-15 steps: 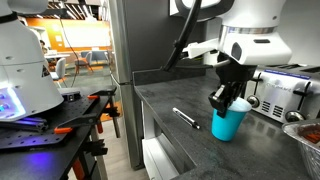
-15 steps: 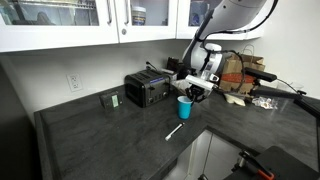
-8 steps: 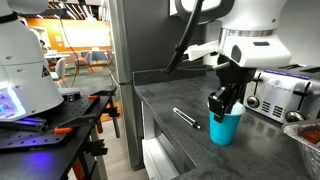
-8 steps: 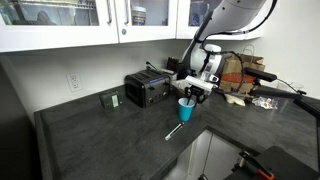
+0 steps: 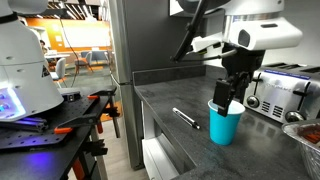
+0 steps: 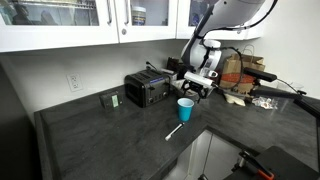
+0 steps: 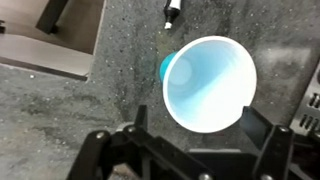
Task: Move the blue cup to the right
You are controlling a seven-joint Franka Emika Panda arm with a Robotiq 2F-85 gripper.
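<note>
arm [image 5: 255, 35]: white glossy shells | hand [image 5: 225, 100]: black, 2 fingers | cable [image 5: 185, 40]: black

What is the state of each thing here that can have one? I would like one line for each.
blue cup: upright on the counter, empty, not held.
gripper: open, just above the cup.
pen: lying flat on the counter.
cabinet doors: shut.
</note>
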